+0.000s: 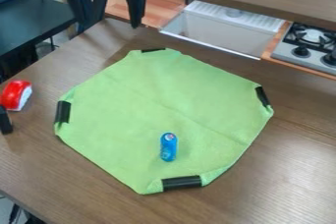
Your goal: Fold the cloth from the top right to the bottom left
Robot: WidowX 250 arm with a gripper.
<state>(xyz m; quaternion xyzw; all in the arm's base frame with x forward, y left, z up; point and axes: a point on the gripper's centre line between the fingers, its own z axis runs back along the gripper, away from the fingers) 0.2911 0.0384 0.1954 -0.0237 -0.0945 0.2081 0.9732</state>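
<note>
Camera view: see gripper (107, 24) at upper left of the frame, hanging down with jaws wide apart, cut off above by the top edge. Find green cloth (144, 105) across the middle, spread out on brown table (98, 183), with a faint crease running toward lower right. Note a black strip at each of four places round the rim: top, right, bottom, left. Can't tell how far the cloth reaches beneath these. See blue bottle-like thing (169, 147) on the cloth, below centre; can't make out its print. At left edge, find red-and-white object (15, 95), too soft in detail to name, and just below it black object (5, 121), cut off by the frame. At upper right, see sink (216, 34), then stove (303, 51), cut off at the right edge.
</note>
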